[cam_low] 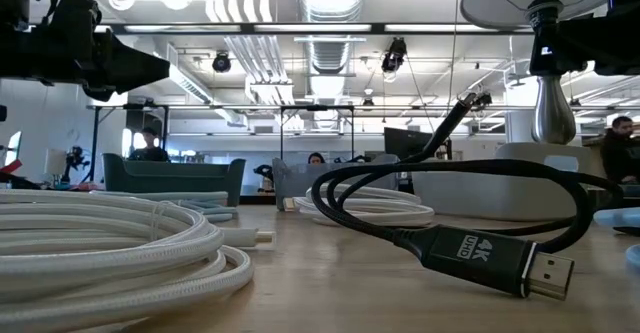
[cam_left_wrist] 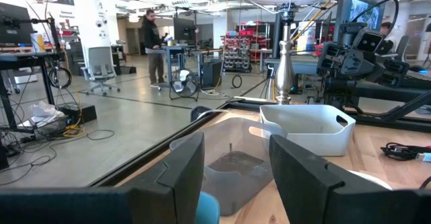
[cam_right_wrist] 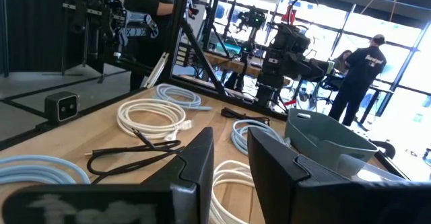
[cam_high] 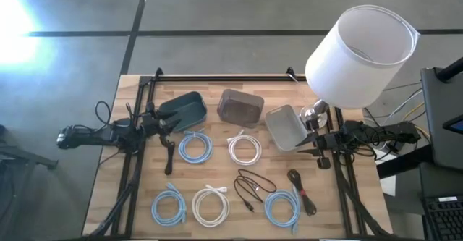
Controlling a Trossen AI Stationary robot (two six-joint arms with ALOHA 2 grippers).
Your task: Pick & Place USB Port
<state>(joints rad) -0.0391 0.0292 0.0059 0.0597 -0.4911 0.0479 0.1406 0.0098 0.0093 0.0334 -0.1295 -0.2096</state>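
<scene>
Several coiled cables lie flat on the wooden table: light-blue coils [cam_high: 194, 147] [cam_high: 168, 205] [cam_high: 282, 208], white coils [cam_high: 244, 149] [cam_high: 210, 205], a thin black cable [cam_high: 253, 187] and a thicker black cable [cam_high: 302, 190] whose plug marked 4K [cam_low: 480, 255] shows in the low view. Three bins stand toward the far edge: dark teal [cam_high: 189, 109], brown [cam_high: 240, 106], grey [cam_high: 286, 127]. My left gripper [cam_high: 165, 127] [cam_left_wrist: 232, 177] hovers open beside the teal bin. My right gripper [cam_high: 312, 144] [cam_right_wrist: 229, 163] hovers open beside the grey bin.
A table lamp with a white shade [cam_high: 362, 45] stands at the table's far right corner, its metal stem [cam_low: 545, 103] close to my right arm. A black frame rail [cam_high: 224, 77] runs along the far edge. People stand in the room beyond.
</scene>
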